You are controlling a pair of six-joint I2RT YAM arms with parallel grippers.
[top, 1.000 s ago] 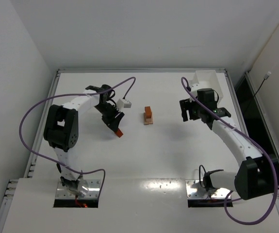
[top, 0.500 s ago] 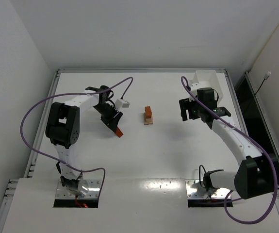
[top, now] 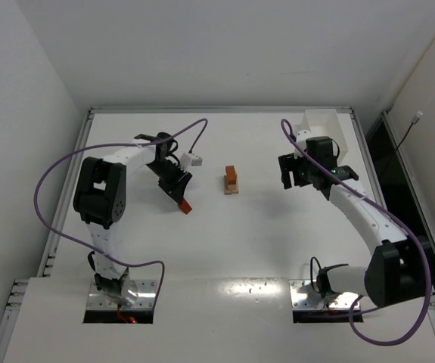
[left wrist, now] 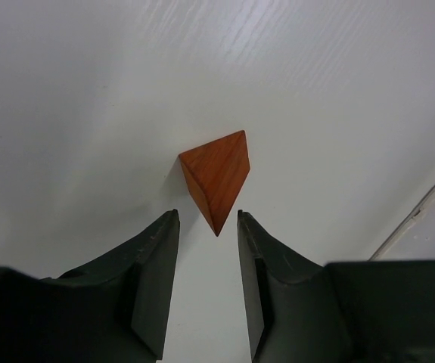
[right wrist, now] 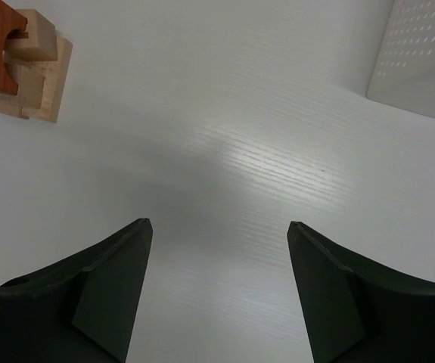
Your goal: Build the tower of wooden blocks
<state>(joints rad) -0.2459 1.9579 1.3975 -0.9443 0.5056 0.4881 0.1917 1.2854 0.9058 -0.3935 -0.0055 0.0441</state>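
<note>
Top external view: the left gripper (top: 179, 197) is lowered to the white tabletop (top: 202, 249), left of centre, with a small reddish-brown wedge (top: 184, 206) at its tip. In the left wrist view the wedge (left wrist: 215, 178) lies flat on the tabletop. Its narrow point reaches just between the two dark fingers (left wrist: 156, 272), which stand a little apart and touch neither of its sides. Nothing is clamped.

The tower (top: 232, 180) stands near the middle of the tabletop, well apart from both arms, with pale tan pieces below and a reddish-brown piece on top. The right gripper (top: 291, 180) hangs to its right with its fingers wide apart and nothing between them. Its wrist view shows the tower (right wrist: 20, 68) at upper left and a white bin (right wrist: 421, 60) at upper right.
</note>
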